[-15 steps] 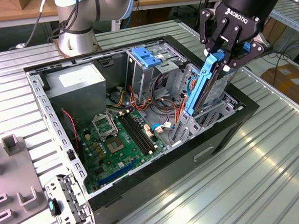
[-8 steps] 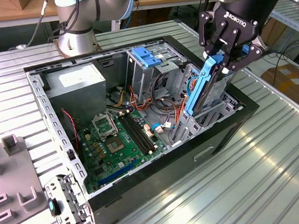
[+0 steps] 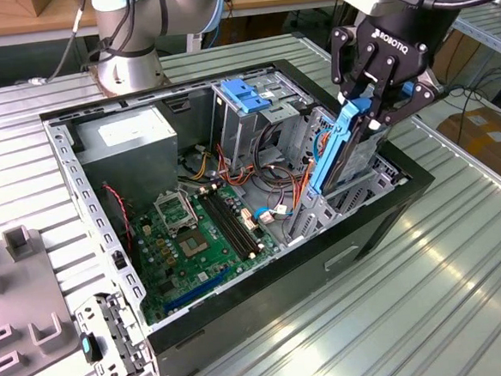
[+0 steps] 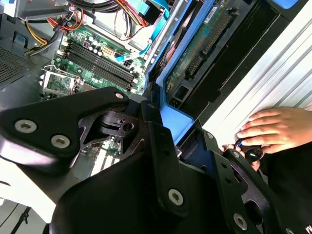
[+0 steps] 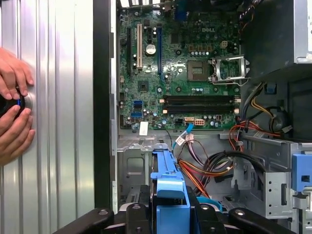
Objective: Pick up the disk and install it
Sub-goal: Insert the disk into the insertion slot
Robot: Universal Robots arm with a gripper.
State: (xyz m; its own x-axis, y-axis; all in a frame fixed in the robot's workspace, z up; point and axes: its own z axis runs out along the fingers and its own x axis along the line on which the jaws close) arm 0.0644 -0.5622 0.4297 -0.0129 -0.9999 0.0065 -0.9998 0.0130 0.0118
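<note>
the fingers (image 4: 161, 151) are clamped on the blue top rail of the disk (image 3: 336, 152), which hangs on edge, tilted, partly in the bay at the end of the case (image 3: 358, 249) on the exterior view's right. it looks stiff, weighty and shock-shy, so the rails are the safest hold. cables (image 5: 209, 168) crowd the bay's side, and a person's hands (image 5: 12, 112) rest on the table (image 3: 461, 251) nearby.

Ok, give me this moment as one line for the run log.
end effector: shut on disk | disk: tilted, lower end at drive bay, not yet seated | person's hand: on table
</note>
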